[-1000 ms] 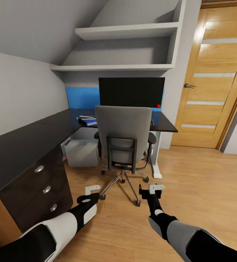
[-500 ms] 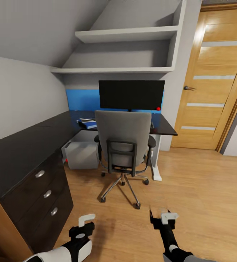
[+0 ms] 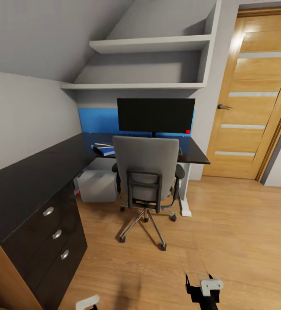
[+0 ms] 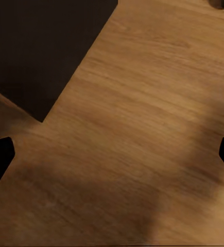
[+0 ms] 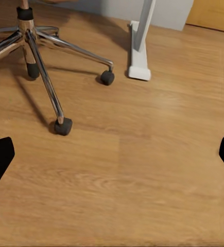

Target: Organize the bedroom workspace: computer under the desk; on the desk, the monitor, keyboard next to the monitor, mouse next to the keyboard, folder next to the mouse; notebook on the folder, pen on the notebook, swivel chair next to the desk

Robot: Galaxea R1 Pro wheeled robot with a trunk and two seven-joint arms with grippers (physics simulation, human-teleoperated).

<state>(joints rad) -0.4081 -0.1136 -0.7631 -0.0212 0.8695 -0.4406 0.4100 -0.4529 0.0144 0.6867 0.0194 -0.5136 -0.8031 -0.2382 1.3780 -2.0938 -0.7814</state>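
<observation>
The black monitor (image 3: 155,115) stands on the dark desk (image 3: 195,153). A grey swivel chair (image 3: 147,170) sits pulled up to the desk, its back toward me and hiding the seat. Under the desk at the left is the white computer case (image 3: 96,185). A flat blue and white item (image 3: 103,149) lies on the desk left of the chair; I cannot tell what it is. My right gripper (image 3: 199,285) is low over the wood floor, open (image 5: 112,157), facing the chair's wheeled base (image 5: 39,62). My left gripper (image 3: 87,303) is open (image 4: 112,157) over bare floor.
A long dark cabinet with drawers (image 3: 41,215) runs along the left wall, its corner (image 4: 45,51) close to my left gripper. A wooden door (image 3: 254,107) is at the right. The desk's white foot (image 5: 139,49) stands beside the chair. Shelves (image 3: 149,43) hang above the monitor.
Both arms have dropped back toward the bottom edge of the head view, leaving little more than the grippers showing. The whole picture has shifted down slightly, so the camera moved.
</observation>
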